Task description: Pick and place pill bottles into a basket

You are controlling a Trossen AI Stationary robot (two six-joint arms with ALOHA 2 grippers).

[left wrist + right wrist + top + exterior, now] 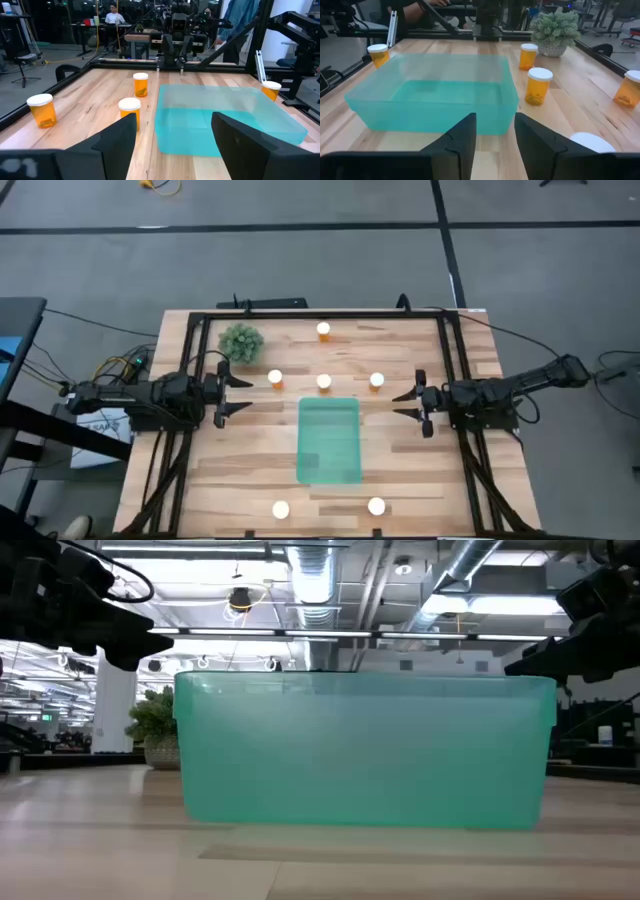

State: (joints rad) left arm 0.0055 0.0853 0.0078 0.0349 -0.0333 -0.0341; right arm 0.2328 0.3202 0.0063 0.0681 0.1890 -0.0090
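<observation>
1. High view first: the basket (329, 440) sits mid-table with its long axis running from the far edge toward the near edge, and nothing is in it. All six pill bottles (324, 382) stand upright on the wood outside it: three in a row just past its far end, one more (323, 330) near the far rail, and two (281, 508) by the near edge.

2. The left gripper (238, 392) hovers left of the basket, fingers spread apart and holding nothing, pointing across the table. The nearest bottle to it (275, 378) is just ahead and slightly toward the far side, right next to the small plant (241, 341).

3. The right gripper (407, 405) mirrors it on the other side, also spread and empty. Its closest bottle (376, 381) is ahead and a bit toward the far side too.

4. My guess is either arm could go first, since both are about equally near a bottle in that row. The bottles stand vertical, so it looks like a side-on grab around the body.

5. Surface is a light wood plank table (210, 470) inside a black frame (320, 313). Grey floor around it, some cables on the left, and the left wrist view shows a person (114, 15) seated at a desk in the background.
</observation>
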